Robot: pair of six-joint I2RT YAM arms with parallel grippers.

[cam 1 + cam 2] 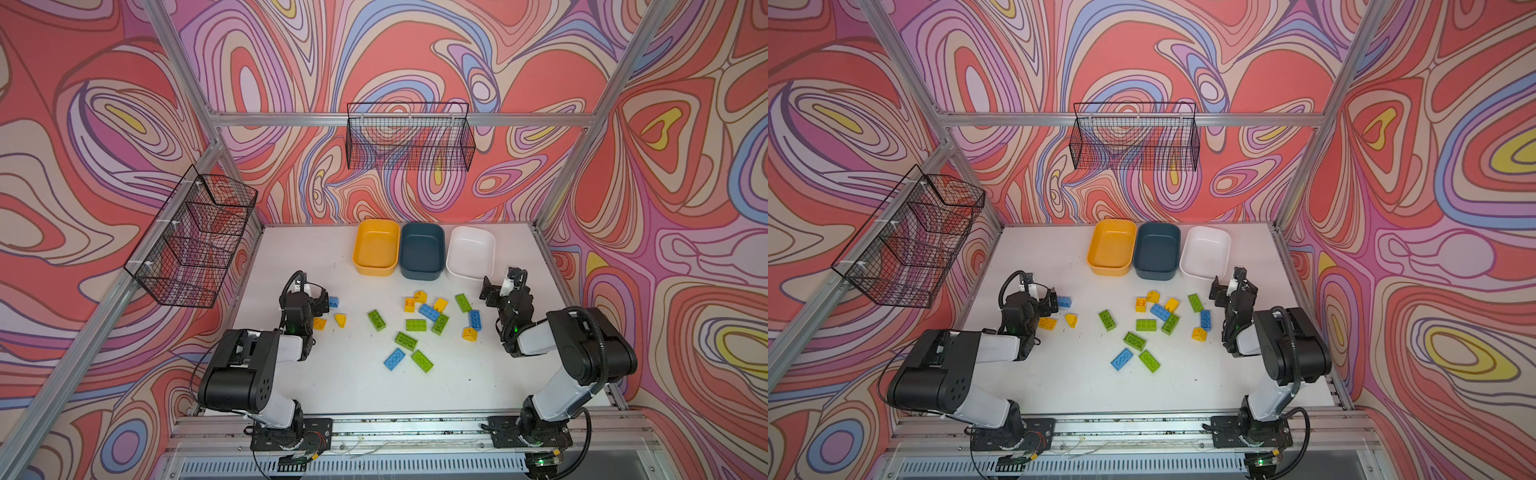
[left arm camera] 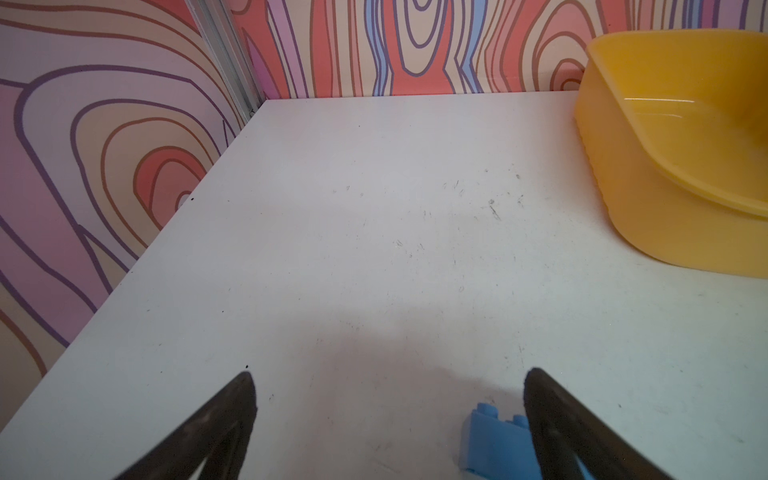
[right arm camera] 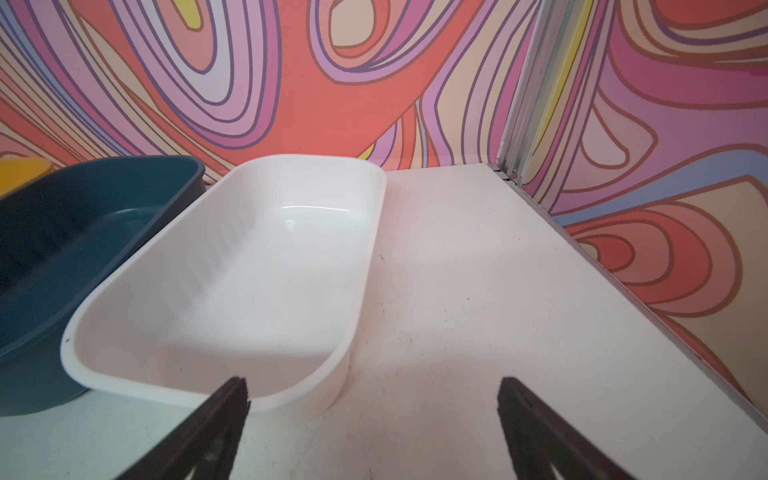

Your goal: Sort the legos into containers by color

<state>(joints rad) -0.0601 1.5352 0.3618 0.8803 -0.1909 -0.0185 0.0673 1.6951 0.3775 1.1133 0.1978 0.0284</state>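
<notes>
Three empty containers stand in a row at the back of the white table: yellow-orange [image 1: 376, 247], teal [image 1: 422, 251] and white [image 1: 471, 251]. Green, blue and yellow legos lie scattered mid-table, most in a cluster [image 1: 428, 312], with a green one [image 1: 376, 320] and a blue one [image 1: 394, 359] apart. My left gripper [image 1: 322, 301] is open low over the table. A small blue lego [image 2: 494, 444] lies just inside one finger, not gripped. My right gripper [image 1: 492, 286] is open and holds nothing, just in front of the white container [image 3: 307, 157].
A black wire basket [image 1: 195, 241] hangs on the left wall and another [image 1: 409, 139] on the back rail. Aluminium posts stand at the table's back corners. A yellow lego [image 1: 320, 323] lies partly under the left arm, another [image 1: 340, 320] beside it.
</notes>
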